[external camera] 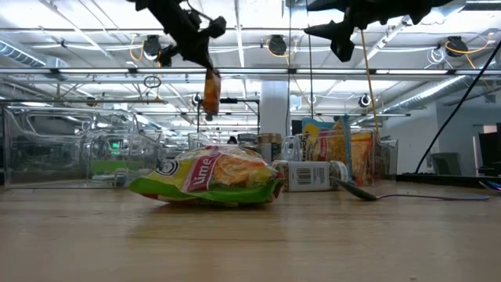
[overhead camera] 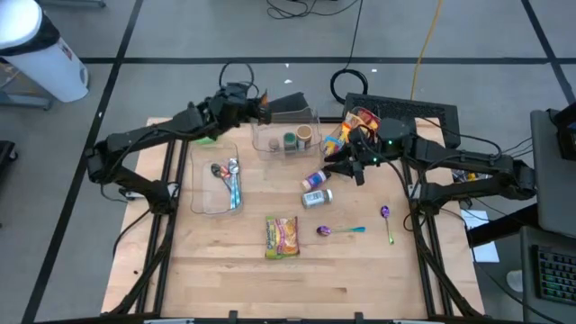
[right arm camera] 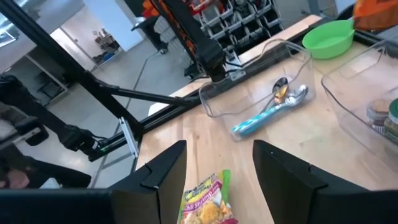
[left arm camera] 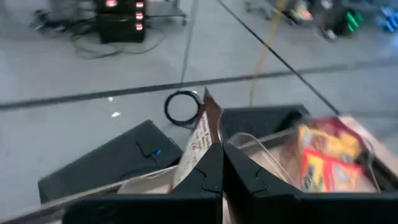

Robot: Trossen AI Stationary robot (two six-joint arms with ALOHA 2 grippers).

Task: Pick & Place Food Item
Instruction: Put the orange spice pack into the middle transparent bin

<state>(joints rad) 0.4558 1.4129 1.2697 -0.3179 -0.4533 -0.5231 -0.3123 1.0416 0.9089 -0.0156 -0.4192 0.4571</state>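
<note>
Two grippers: left gripper jaws pinching one snack packet, right gripper jaws spread, empty.

the green and yellow snack bag lying on the table shows "lime" on its front in the low view; in the right wrist view its label reads "chili shrimp". other print is illegible.

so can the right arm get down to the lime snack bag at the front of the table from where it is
Probably yes. The right gripper hangs open above the table, and the lime snack bag lies flat by itself on bare wood. Only the small bottles lie between them, low enough to pass over.
</note>
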